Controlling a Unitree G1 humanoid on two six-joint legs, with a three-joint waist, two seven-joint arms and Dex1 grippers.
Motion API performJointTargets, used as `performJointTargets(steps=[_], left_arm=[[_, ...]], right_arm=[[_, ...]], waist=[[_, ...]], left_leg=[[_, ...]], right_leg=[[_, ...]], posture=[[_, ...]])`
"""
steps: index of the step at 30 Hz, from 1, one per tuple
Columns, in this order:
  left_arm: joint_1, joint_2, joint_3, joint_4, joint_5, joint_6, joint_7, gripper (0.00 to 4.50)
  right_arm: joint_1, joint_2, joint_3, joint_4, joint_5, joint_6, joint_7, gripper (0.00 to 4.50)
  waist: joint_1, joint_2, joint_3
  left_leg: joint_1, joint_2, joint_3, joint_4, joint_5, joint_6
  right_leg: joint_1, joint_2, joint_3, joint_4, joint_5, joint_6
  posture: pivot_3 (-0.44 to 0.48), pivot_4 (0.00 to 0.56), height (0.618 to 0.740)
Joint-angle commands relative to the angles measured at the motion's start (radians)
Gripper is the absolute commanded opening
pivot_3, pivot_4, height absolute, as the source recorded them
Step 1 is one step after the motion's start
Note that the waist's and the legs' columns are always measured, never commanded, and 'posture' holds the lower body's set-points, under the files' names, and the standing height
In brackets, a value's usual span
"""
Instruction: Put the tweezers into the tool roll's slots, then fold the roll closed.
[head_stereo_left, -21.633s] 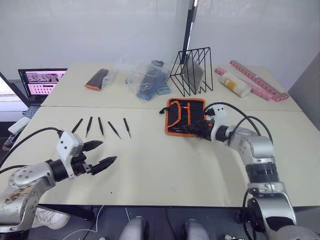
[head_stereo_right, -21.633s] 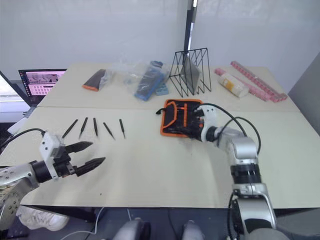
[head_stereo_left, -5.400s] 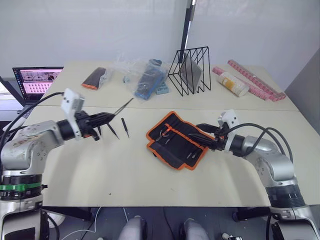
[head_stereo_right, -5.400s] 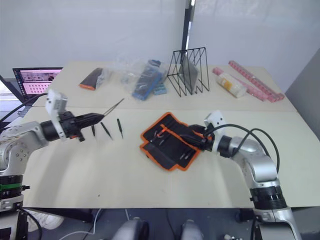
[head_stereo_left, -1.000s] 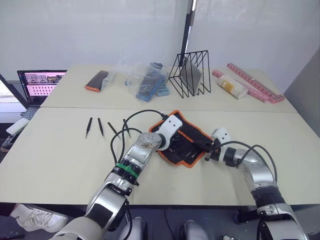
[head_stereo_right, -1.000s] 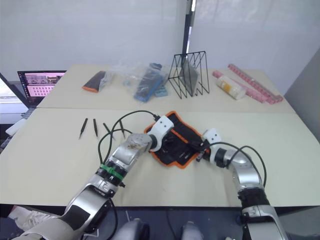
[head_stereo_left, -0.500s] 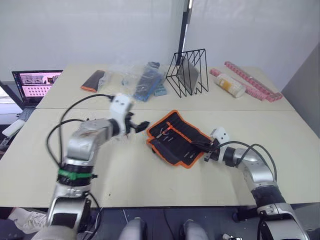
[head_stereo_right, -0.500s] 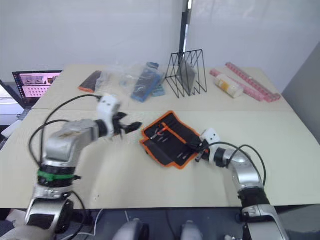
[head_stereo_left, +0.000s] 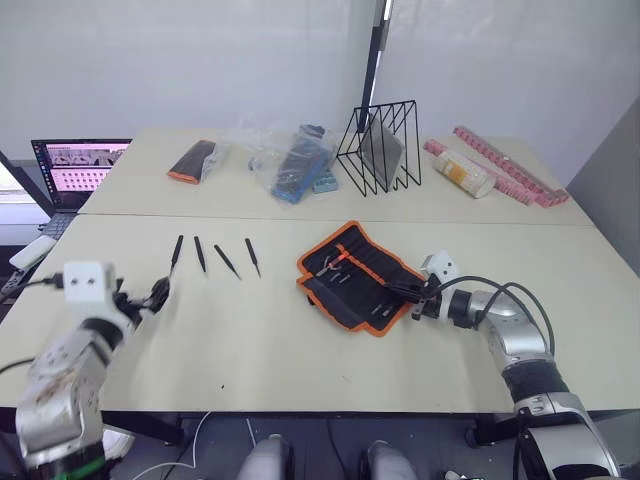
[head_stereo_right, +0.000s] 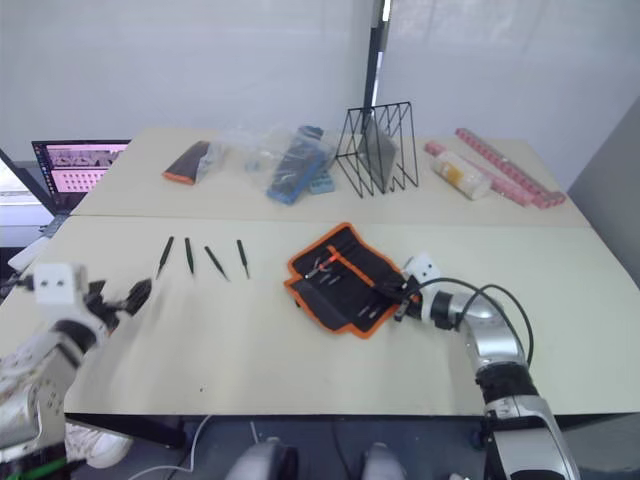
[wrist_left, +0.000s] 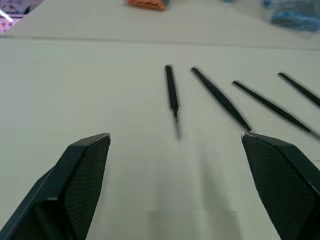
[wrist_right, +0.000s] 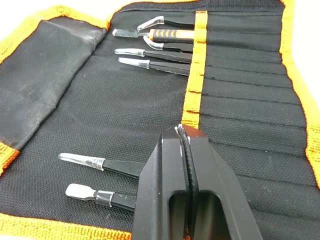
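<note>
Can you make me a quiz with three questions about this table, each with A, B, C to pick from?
1. Where does the tool roll lie?
A. inside the wire rack
B. open on the table, by the right gripper
C. on the laptop

2. How many tweezers lie loose in a row?
A. two
B. four
C. seven

3. How are the left gripper fingers?
A. open, holding nothing
B. shut on a tweezer
C. shut on the roll

Answers: 1 B, the roll lies spread flat; 2 B, four black ones lie side by side; 3 A, its fingers stand wide apart.
</note>
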Motion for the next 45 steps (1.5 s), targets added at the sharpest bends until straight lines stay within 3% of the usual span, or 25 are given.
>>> performJointTargets(steps=[1, 6, 11, 20, 28, 36, 45], left_arm=[[0.083, -0.05, 0.065, -0.106, -0.03, -0.088, 0.046, 4.46], [0.212, -0.149, 0.068, -0.063, -0.007, -0.235, 0.091, 4.46], [0.258, -0.185, 0.052, -0.041, -0.077, -0.29, 0.07, 4.46], [0.242, -0.13, 0.003, -0.052, -0.095, -0.28, 0.094, 4.46], [0.038, 0.008, -0.054, 0.048, -0.12, -0.165, 0.104, 4.46], [-0.245, 0.151, -0.199, 0.341, -0.073, -0.084, 0.06, 4.46], [-0.455, 0.145, -0.305, 0.692, 0.018, -0.186, 0.075, 4.46]], right_arm=[[0.012, -0.013, 0.012, 0.035, -0.027, 0.01, 0.009, 0.0], [0.002, -0.014, 0.008, 0.047, -0.03, 0.011, 0.013, 0.0], [-0.002, -0.01, 0.008, 0.05, -0.031, 0.014, 0.011, 0.0], [0.007, -0.013, 0.01, 0.041, -0.037, 0.019, -0.001, 0.0], [0.02, 0.004, -0.012, 0.028, -0.022, 0.026, -0.04, 0.0], [0.036, 0.026, -0.012, -0.002, -0.022, 0.03, -0.068, 0.0], [0.07, 0.049, -0.01, -0.055, -0.016, 0.053, -0.099, 0.0]], waist=[[0.004, 0.0, 0.0], [0.007, 0.0, 0.0], [0.009, 0.0, 0.0], [0.008, 0.0, 0.0], [0.007, 0.0, 0.0], [0.004, 0.0, -0.001], [0.002, -0.001, -0.001]], left_leg=[[0.0, 0.0, 0.0, 0.0, -0.003, -0.005], [0.0, 0.001, 0.001, 0.0, -0.003, -0.005], [-0.001, 0.001, 0.001, 0.0, -0.003, -0.004], [-0.001, 0.001, 0.001, 0.0, -0.002, -0.003], [0.0, 0.001, 0.001, 0.0, 0.001, 0.002], [0.0, 0.001, 0.001, 0.0, 0.001, 0.002], [0.001, 0.0, 0.001, -0.001, 0.001, 0.002]], right_leg=[[0.001, 0.0, 0.0, -0.002, 0.0, 0.0], [0.001, 0.0, 0.0, -0.004, 0.0, 0.0], [0.001, 0.0, -0.001, -0.005, 0.0, 0.0], [0.001, 0.001, -0.001, -0.006, 0.0, 0.0], [0.002, 0.001, -0.001, -0.006, 0.0, 0.0], [0.001, 0.002, -0.001, -0.005, 0.0, 0.0], [0.001, 0.002, 0.0, 0.002, 0.0, 0.0]], posture=[[0.0, 0.15, 0.685], [0.0, 0.15, 0.685], [0.0, 0.15, 0.685], [0.0, 0.15, 0.685], [0.0, 0.15, 0.685], [0.0, 0.15, 0.685], [0.0, 0.15, 0.685]])
